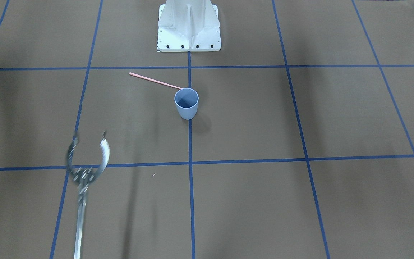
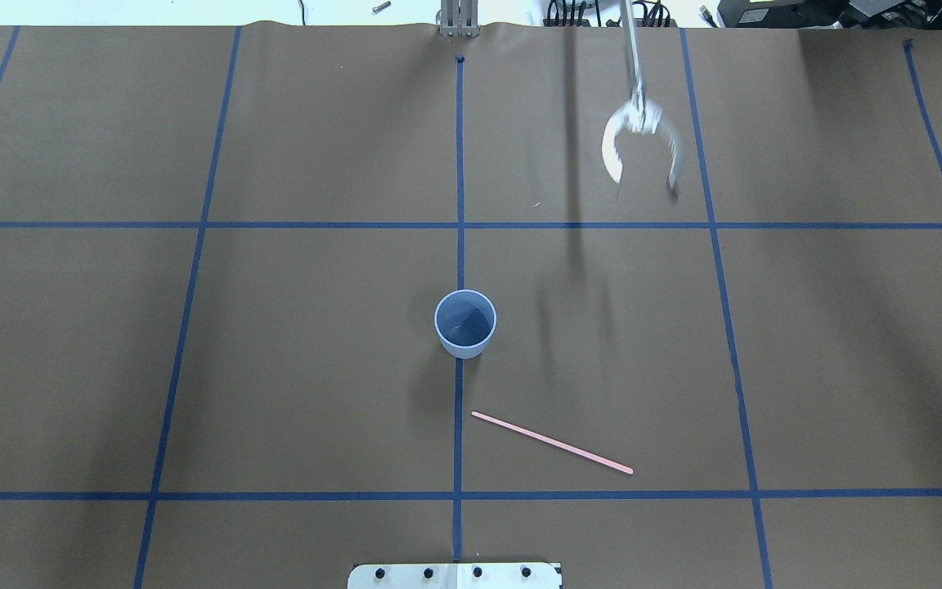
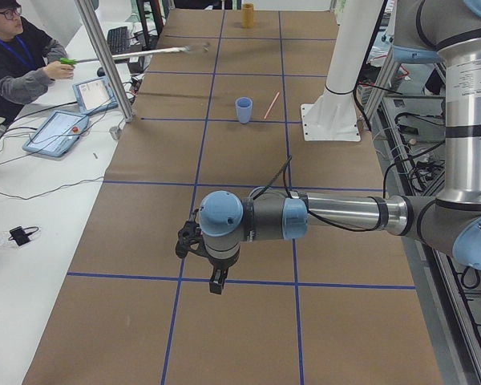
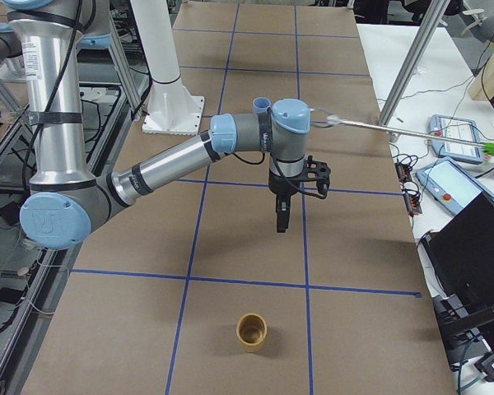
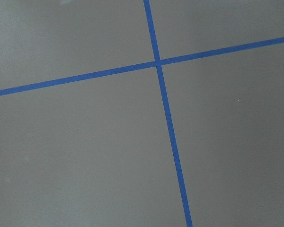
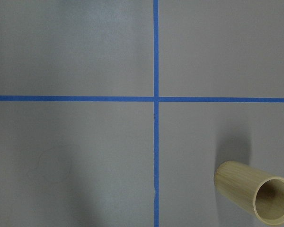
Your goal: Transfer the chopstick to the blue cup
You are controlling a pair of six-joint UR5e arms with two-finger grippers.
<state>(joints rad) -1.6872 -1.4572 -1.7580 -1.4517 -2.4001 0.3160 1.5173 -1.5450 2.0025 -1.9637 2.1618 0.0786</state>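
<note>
One chopstick (image 2: pixel 551 442) lies flat near the upright blue cup (image 2: pixel 465 324).

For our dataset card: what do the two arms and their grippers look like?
The left arm and right arm are silver tubes with grey joints and light-blue end caps, a black cable running along each. The left gripper and right gripper are black.

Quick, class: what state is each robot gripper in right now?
Left gripper: cannot be told, seen only from the side.
Right gripper: cannot be told, seen only from the side.
</note>
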